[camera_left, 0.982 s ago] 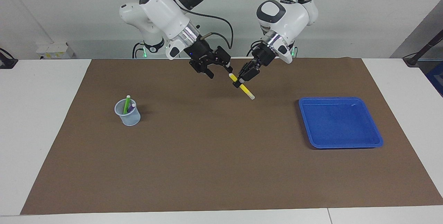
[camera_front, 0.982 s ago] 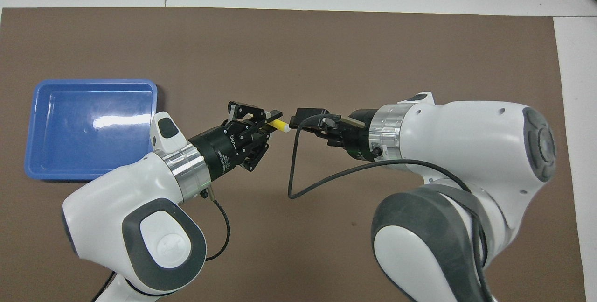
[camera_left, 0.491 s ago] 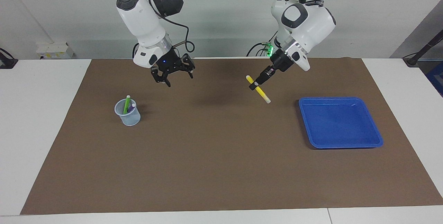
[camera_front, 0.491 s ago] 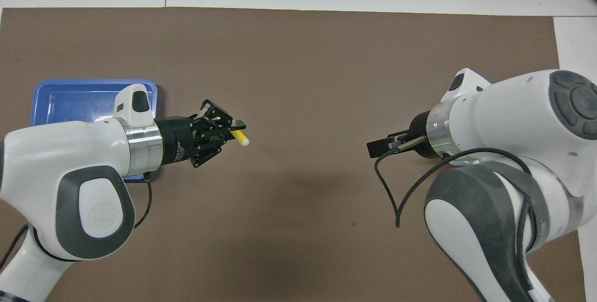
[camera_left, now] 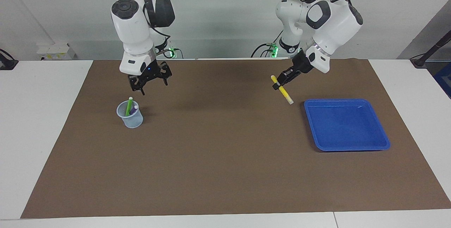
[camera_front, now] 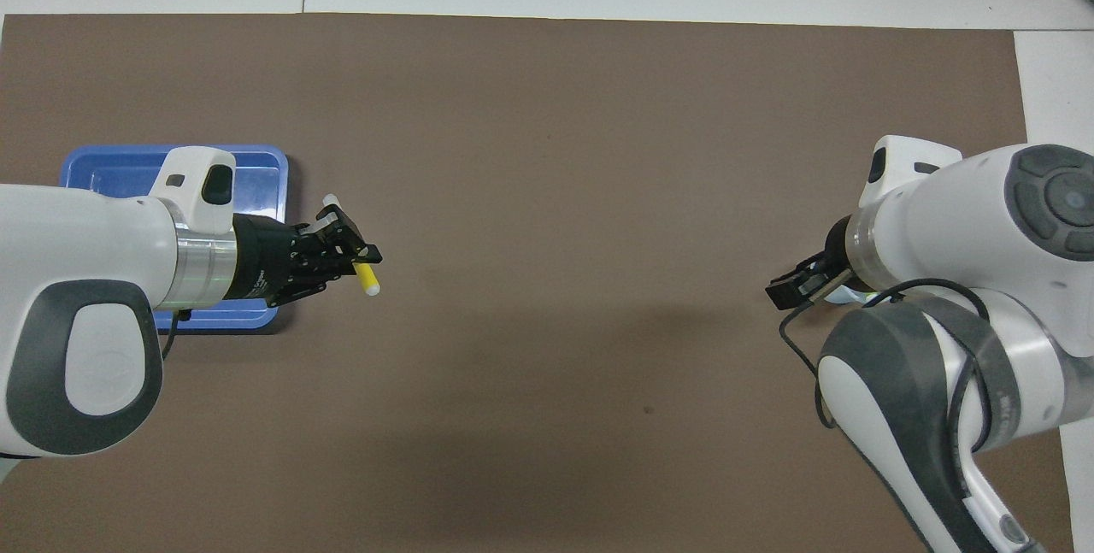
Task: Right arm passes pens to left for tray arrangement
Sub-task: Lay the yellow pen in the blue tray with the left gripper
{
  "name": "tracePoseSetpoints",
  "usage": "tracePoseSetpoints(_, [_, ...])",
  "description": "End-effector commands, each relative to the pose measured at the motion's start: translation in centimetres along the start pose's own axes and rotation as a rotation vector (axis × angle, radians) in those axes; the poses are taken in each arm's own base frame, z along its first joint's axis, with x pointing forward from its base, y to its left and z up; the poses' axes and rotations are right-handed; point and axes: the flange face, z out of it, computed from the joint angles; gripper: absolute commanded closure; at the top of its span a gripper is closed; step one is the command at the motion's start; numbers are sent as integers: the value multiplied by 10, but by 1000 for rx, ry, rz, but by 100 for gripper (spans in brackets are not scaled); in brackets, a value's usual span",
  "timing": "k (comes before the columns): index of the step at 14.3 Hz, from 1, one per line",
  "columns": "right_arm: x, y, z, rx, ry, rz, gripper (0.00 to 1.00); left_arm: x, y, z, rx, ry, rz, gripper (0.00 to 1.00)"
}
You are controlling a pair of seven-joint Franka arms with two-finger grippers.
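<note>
My left gripper (camera_left: 280, 84) is shut on the yellow pen (camera_left: 287, 96) and holds it tilted in the air, over the mat just beside the blue tray (camera_left: 347, 143). In the overhead view the left gripper (camera_front: 355, 255) grips the yellow pen (camera_front: 368, 279) next to the tray's (camera_front: 111, 161) rim. My right gripper (camera_left: 149, 85) is open and empty, hanging above the mat a little nearer the robots than the cup with the green pen (camera_left: 129, 106) and purple pen (camera_left: 134, 110). It also shows in the overhead view (camera_front: 785, 292).
The pale blue cup (camera_left: 131, 119) stands on the brown mat (camera_left: 225, 157) toward the right arm's end. White table surface (camera_left: 42, 115) lies around the mat.
The arms have parted further. The left gripper has carried the yellow pen toward the blue tray. The right gripper has swung empty toward the cup.
</note>
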Motion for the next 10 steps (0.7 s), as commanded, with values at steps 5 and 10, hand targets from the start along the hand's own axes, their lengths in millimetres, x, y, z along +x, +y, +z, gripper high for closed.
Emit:
tracePoseSetpoints(5, [-21,45,49,-5,-42,19,15,39,-57,-34,191,20,275,100])
tracePoseSetpoints(10, [-28,67,71,8,-58,65,29,62,-86,-35,300,21,437,100])
